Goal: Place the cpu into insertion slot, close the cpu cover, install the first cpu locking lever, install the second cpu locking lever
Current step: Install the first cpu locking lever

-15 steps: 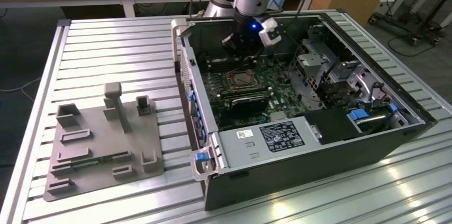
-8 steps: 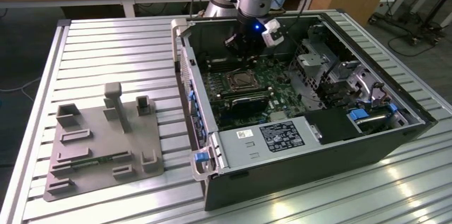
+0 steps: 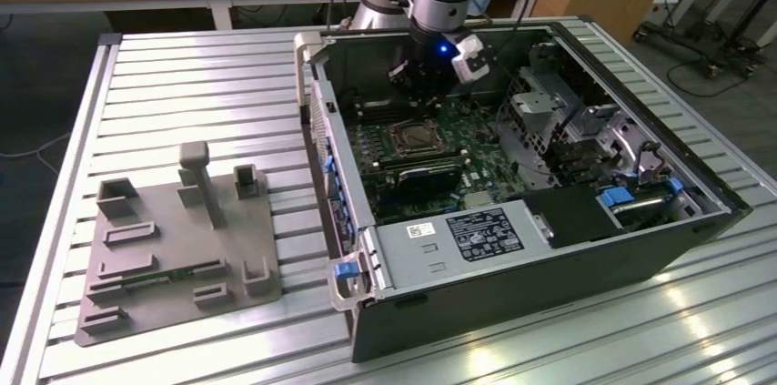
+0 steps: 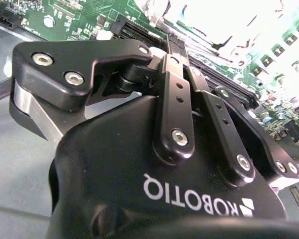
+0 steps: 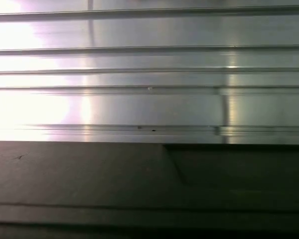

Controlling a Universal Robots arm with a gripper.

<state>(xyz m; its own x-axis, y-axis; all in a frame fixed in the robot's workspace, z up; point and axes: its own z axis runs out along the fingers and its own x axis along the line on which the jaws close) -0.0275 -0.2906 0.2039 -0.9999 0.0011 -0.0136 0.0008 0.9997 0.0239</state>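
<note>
Exterior view: high, angled down over open computer case; wrist views close-up.

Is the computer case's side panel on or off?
Off. In the exterior view the computer case lies on its side with the motherboard and insertion slot exposed, the gripper reaching inside.

The computer case is black outside, and the circuit board in it is bright green with dark slots. The insertion slot reads dark with a silvery ring. The box at the front is grey with a black and white label. There are blue clips here and there. The table is ribbed silver aluminium and the fixture on it is plain grey. The gripper is matte black with silver screws and white lettering.
</note>
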